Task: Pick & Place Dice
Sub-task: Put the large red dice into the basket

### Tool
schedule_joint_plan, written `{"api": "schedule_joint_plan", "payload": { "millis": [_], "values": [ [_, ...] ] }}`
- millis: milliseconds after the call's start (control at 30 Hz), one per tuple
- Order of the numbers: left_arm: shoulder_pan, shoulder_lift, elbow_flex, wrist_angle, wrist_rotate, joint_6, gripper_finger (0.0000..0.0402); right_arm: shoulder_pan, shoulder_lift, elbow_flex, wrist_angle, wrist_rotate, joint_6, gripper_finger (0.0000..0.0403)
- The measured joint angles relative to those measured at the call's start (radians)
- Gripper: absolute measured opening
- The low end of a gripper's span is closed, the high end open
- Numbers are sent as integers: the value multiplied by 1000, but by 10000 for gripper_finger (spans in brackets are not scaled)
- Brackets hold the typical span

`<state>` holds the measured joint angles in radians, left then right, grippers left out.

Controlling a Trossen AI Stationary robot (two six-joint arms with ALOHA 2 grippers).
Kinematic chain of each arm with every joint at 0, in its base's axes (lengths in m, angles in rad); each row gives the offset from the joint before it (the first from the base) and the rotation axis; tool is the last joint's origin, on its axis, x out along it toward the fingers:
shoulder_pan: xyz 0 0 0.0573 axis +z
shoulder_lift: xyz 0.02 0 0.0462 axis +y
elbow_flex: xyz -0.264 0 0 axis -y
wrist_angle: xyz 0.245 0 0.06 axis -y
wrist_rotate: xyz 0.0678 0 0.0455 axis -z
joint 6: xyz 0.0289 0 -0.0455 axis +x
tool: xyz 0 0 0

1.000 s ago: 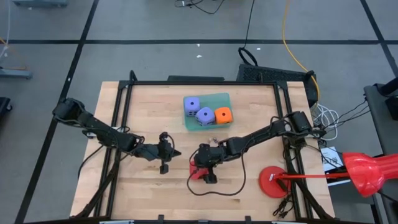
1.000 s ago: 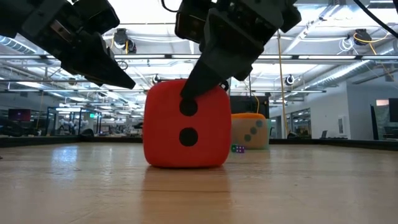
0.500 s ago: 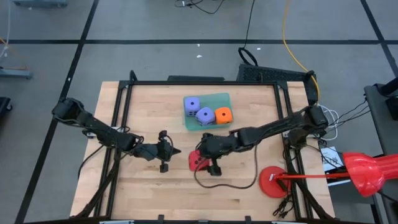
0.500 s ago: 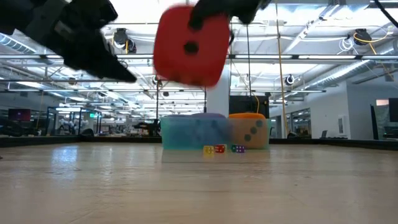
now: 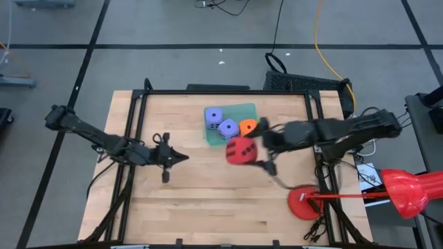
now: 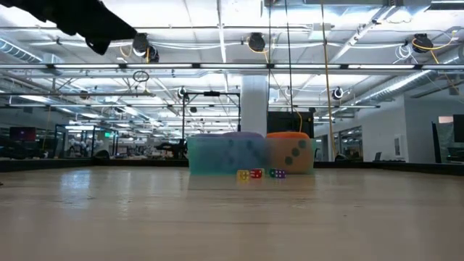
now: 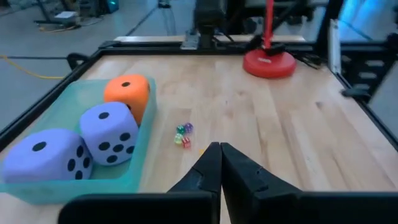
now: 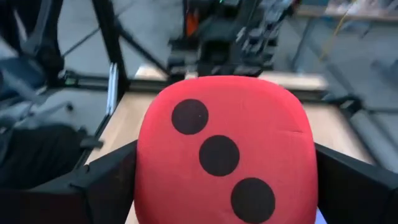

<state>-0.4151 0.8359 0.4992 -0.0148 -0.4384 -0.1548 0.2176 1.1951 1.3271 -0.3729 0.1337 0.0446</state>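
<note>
From above, the right end effector (image 5: 253, 149) now carries the red die (image 5: 242, 149) in the air, just beside the green tray (image 5: 247, 109), where one second ago the die stood on the tabletop (image 5: 208, 200) nearer to the front edge; so the lift is done and, in my judgement, only the placing into the tray remains. In the tray lie two purple-blue dice (image 5: 214, 116) and the orange die (image 5: 248, 127). The left end effector (image 5: 178, 157) waits over the left part of the tabletop and has drawn back a little to the left. In the low view, the red die is gone from the picture; the tray (image 6: 225, 156) with its dice and several tiny dice in front of it show far behind. In the left wrist view, the left end effector (image 7: 220, 163) has its fingers pressed together and holds nothing; the tray (image 7: 146, 155) with three dice is ahead. In the right wrist view, the red die (image 8: 227, 155) fills the picture, clamped between the two dark fingers (image 8: 106, 180), its three-pip face to the camera
</note>
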Motion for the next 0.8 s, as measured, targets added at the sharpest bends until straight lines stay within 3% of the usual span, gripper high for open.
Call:
{"api": "schedule_joint_plan", "payload": {
  "millis": [300, 467, 800],
  "values": [
    [-67, -47, 0, -37, 24, 28, 21, 0, -312, -188, 27, 78, -39, 393],
    [-92, -53, 0, -36, -82, 30, 18, 0, -486, -398, 169, 79, -38, 393],
    [-64, -187, 0, -49, -11, 119, 8, -4, -694, -747, 426, 120, -90, 393]
  ]
}}
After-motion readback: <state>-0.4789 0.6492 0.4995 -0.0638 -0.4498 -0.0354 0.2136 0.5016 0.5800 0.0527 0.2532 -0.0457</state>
